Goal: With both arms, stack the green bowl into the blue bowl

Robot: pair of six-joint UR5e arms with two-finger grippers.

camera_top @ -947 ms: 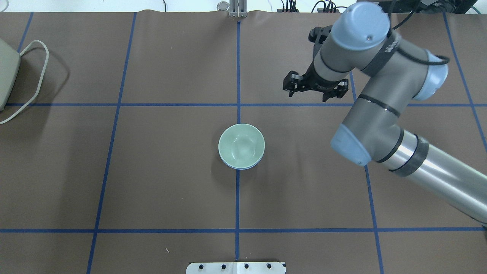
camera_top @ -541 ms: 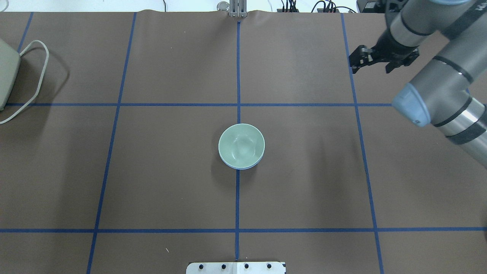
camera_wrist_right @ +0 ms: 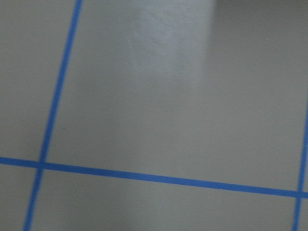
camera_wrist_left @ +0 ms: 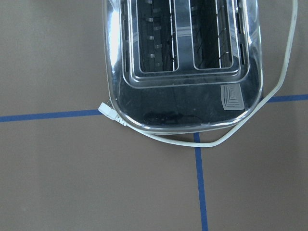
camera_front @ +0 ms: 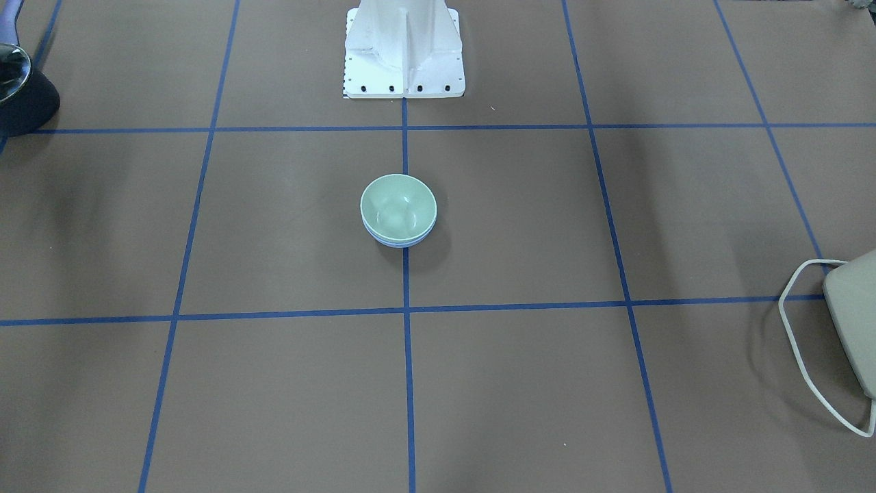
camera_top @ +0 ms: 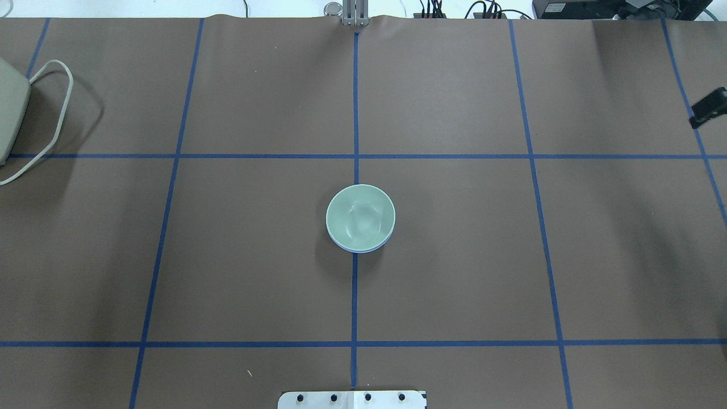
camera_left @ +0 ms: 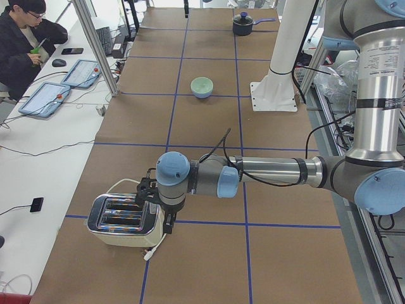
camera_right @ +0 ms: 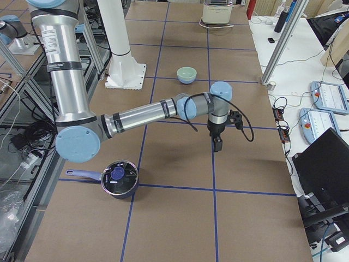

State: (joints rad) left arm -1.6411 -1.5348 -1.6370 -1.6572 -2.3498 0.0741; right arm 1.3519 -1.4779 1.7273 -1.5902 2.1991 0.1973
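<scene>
The green bowl [camera_top: 360, 215] sits nested inside the blue bowl [camera_top: 358, 249] at the table's middle; only a thin rim of the blue bowl shows. The stack also shows in the front-facing view, with the green bowl [camera_front: 398, 204] over the blue bowl's rim [camera_front: 397, 242]. My right gripper [camera_right: 217, 143] hangs over bare table far to the stack's right; only a black tip [camera_top: 707, 108] shows overhead, so I cannot tell its state. My left gripper [camera_left: 169, 225] hovers by the toaster, far from the bowls; I cannot tell its state.
A toaster [camera_wrist_left: 183, 62] with a white cord lies at the table's left end [camera_top: 8, 113]. A dark pot with a lid [camera_right: 119, 177] stands at the right end. The white pedestal [camera_front: 404, 48] stands in front of the bowls. A person [camera_left: 25, 38] sits beside the table.
My right arm has swung away to the right and almost left the overhead view. The nested bowls have not moved.
</scene>
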